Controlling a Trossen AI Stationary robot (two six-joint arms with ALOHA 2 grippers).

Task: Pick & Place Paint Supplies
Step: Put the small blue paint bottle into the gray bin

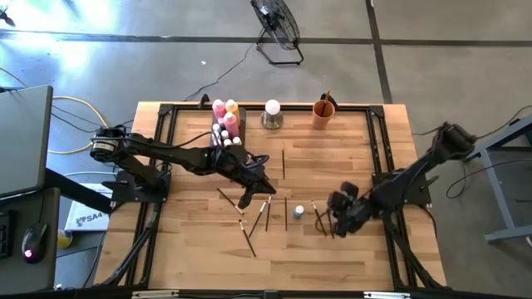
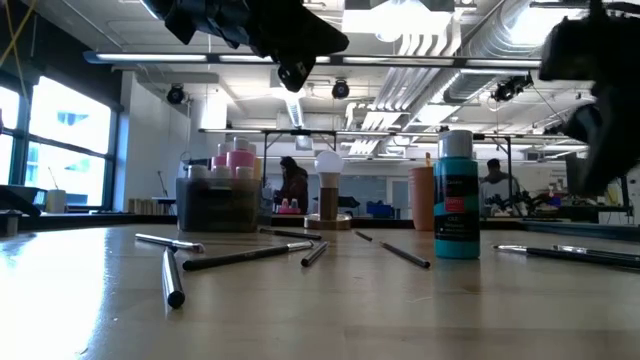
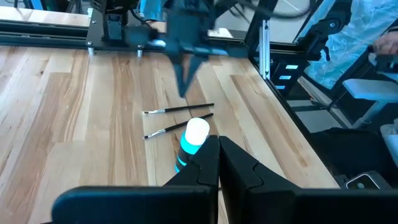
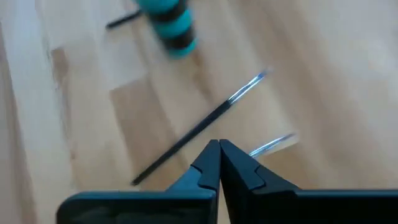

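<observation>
Loose paintbrushes (image 2: 173, 277) and a teal bottle (image 2: 458, 195) lie scattered on the counter (image 1: 191, 249), awaiting pickup, while left hand (image 1: 246, 199) and right hand (image 1: 339, 218) hover closed, empty.

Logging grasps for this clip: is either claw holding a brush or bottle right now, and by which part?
Nothing is held. The left claw and the right claw are both shut on nothing, above the loose paintbrushes on the table.

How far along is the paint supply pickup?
Done: several bottles already stand in the grey tray. In hand: nothing; the left gripper and right gripper are both shut and empty. Left: the teal bottle and the loose brushes on the table.
</observation>
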